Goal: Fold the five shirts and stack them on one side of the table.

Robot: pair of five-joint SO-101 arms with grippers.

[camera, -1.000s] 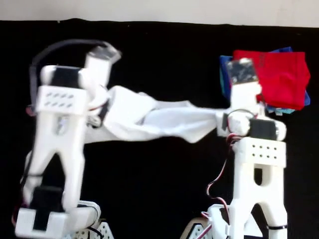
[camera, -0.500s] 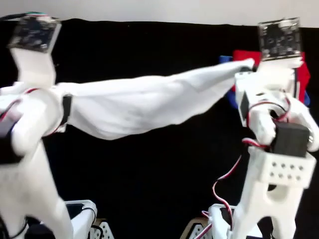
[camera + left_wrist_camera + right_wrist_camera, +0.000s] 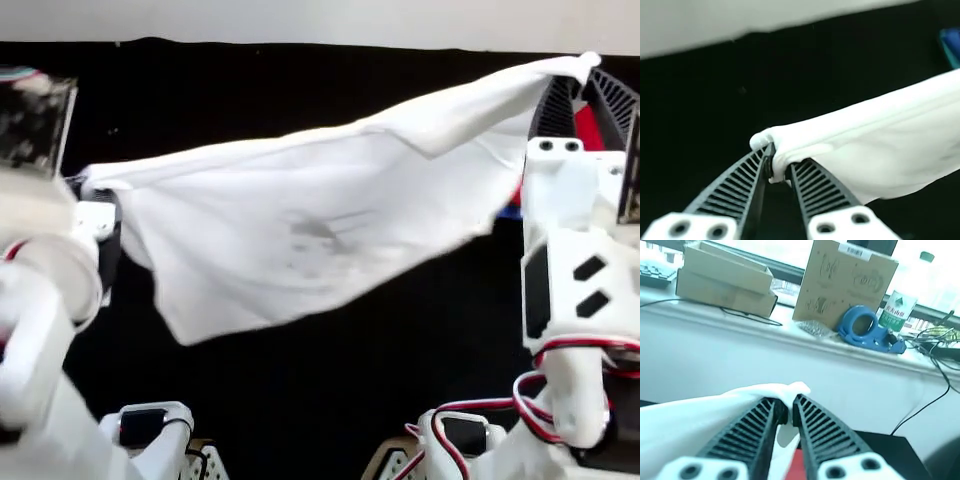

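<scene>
A white shirt (image 3: 310,230) hangs spread in the air between the two arms, high above the black table (image 3: 300,400). My left gripper (image 3: 777,162) is shut on one corner of the white shirt (image 3: 880,135); in the high view that corner (image 3: 95,190) is at the left. My right gripper (image 3: 786,410) is shut on the opposite corner of the shirt (image 3: 700,415), seen at the upper right in the high view (image 3: 575,68). A bit of the red folded shirt (image 3: 588,125) shows behind the right arm.
The arm bases (image 3: 150,430) stand at the table's near edge. A white wall runs behind the table. The right wrist view looks over a sill with cardboard boxes (image 3: 725,282), a blue tape dispenser (image 3: 865,330) and a bottle (image 3: 897,305).
Both arms have risen and moved apart, lifting the white shirt higher and stretching it from a bunched strip into a wide hanging sheet. The folded stack got mostly covered.
</scene>
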